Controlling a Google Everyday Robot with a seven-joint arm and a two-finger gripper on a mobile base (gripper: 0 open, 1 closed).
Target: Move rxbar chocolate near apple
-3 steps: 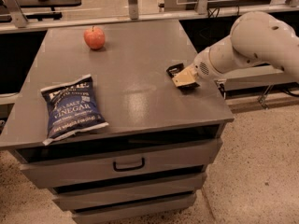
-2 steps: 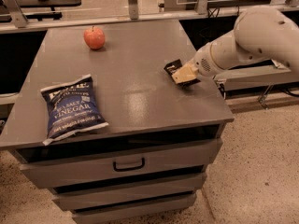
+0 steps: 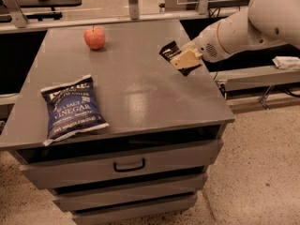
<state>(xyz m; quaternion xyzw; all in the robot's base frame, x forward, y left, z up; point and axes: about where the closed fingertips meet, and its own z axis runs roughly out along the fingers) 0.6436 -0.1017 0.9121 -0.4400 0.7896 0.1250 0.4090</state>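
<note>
Gripper (image 3: 185, 60) clamps the chocolate bar (image 3: 167, 50) at the table's (image 3: 140, 95) right edge.
Apple (image 3: 94, 38) near the far-left corner.

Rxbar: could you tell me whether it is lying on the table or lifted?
Lifted: the rxbar tilts in the gripper, over the table's right side.

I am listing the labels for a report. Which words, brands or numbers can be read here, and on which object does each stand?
"SEA SALT": on the blue chip bag, middle of its front.
"VINEGAR": same bag, the line below.
Brand line at the bag's top: too blurred to read.
rxbar chocolate, held by the gripper above the table's right side: lettering too small to read.
</note>
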